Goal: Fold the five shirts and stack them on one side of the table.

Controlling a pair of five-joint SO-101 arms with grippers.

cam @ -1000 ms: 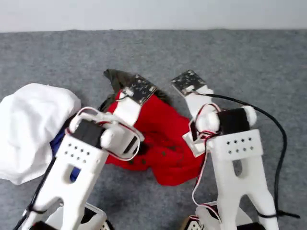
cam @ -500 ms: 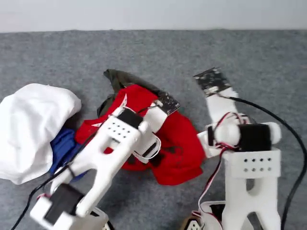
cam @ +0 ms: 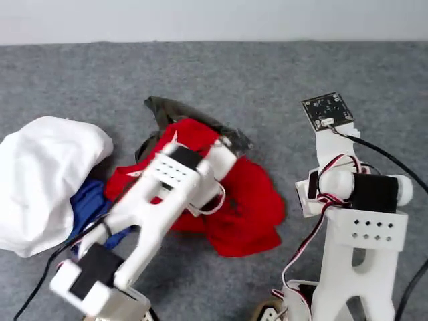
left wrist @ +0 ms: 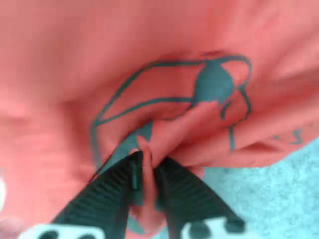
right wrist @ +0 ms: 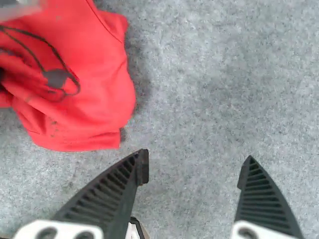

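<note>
Grey tbl (cam: 301, 73). L gripper (left wrist: 147, 162) pinching red shirt (left wrist: 149, 50) fold; R gripper (right wrist: 195, 157) spread wide, empty.

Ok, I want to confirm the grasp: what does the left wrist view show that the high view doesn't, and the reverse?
Left wrist view adds: the left gripper, its black ribbed fingers shut on a raised fold of the crumpled red cloth shirt, near its dark line-drawn print. High view adds: the bunched white cloth shirt, the blue cloth shirt beside it, a dark olive garment at the red shirt's far edge, and the right arm over the grey carpeted table. Shared: the red shirt.
</note>
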